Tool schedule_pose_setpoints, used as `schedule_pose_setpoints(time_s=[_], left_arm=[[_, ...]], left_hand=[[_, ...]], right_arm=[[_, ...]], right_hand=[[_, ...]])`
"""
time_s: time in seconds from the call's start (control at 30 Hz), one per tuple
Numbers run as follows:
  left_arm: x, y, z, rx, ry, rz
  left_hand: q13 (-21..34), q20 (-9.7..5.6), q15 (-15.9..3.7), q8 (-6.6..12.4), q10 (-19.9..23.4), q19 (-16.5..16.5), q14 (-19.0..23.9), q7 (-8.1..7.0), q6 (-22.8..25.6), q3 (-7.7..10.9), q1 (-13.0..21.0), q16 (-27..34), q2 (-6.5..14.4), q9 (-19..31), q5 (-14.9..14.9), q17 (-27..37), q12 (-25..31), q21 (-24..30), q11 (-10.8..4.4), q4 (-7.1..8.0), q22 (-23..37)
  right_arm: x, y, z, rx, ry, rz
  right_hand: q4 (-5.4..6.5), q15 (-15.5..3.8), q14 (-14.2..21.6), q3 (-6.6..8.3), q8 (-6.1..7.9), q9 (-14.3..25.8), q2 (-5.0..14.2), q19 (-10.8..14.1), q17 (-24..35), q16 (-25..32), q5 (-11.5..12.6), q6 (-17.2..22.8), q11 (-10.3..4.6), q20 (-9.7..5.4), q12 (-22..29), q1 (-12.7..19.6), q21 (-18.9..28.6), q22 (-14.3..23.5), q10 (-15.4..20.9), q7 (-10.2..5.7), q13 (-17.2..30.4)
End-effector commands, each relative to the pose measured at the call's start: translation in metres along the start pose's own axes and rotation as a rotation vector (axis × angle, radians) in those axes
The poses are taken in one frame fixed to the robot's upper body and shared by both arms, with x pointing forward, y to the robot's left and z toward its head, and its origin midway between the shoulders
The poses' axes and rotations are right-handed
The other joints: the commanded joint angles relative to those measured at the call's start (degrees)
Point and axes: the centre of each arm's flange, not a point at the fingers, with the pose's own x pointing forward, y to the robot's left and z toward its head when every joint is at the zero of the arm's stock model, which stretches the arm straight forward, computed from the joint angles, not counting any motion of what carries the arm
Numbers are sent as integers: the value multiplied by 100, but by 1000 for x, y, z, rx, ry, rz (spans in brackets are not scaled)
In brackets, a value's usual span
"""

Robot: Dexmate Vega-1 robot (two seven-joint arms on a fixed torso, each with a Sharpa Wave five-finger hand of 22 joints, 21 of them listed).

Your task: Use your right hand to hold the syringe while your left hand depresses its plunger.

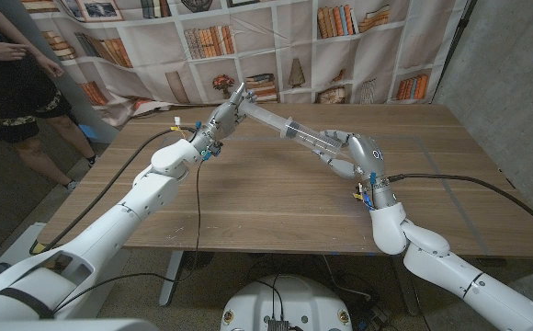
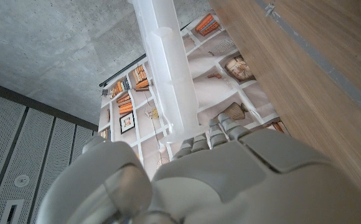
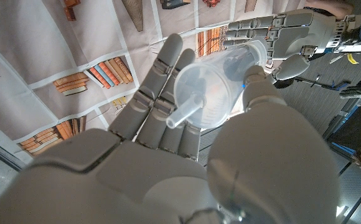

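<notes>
Above the wooden table (image 1: 276,211), well clear of its top, the syringe (image 1: 299,131) hangs slantwise between the two hands, its nozzle end low toward the right hand (image 1: 347,153) and its plunger end high toward the left hand (image 1: 226,114). It looks like clear hard plastic: light, stiff, smooth enough to slide in a loose grasp, and best held around the barrel. That is where the right hand's fingers (image 3: 159,93) wrap it, thumb opposite, nozzle pointing back toward the palm. The left hand's fingertips (image 2: 200,142) meet the plunger's end, the hand open; they only press against it and do not clasp it.
</notes>
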Motion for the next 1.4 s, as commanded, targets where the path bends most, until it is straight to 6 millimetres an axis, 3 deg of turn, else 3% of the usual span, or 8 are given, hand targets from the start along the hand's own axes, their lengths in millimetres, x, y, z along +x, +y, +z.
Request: schedule_pose_setpoints(time_s=[0.03,1.4], left_arm=[[10,-7,5,24,12,-40],[26,-20,2,-12,-12,-84]], left_hand=[[34,4,11,32,-24,-10,-3,39,6,-50,21,9,-3,19,-3,28,15,2,22,14,29],[33,-24,-19,44,-36,-36,-26,42,11,-74,44,15,47,18,12,27,29,9,-8,21,30]], right_arm=[[5,3,0,-6,-4,28],[27,11,4,13,-14,32]], right_hand=[[3,-182,63,1,11,24,1215,-22,8,-11,21,874,-426,-465,-11,1189,30,17,479,-805,14],[1,-195,155,-21,-23,41,1236,3,19,7,16,912,-447,-459,-57,1205,131,1,520,-827,10]])
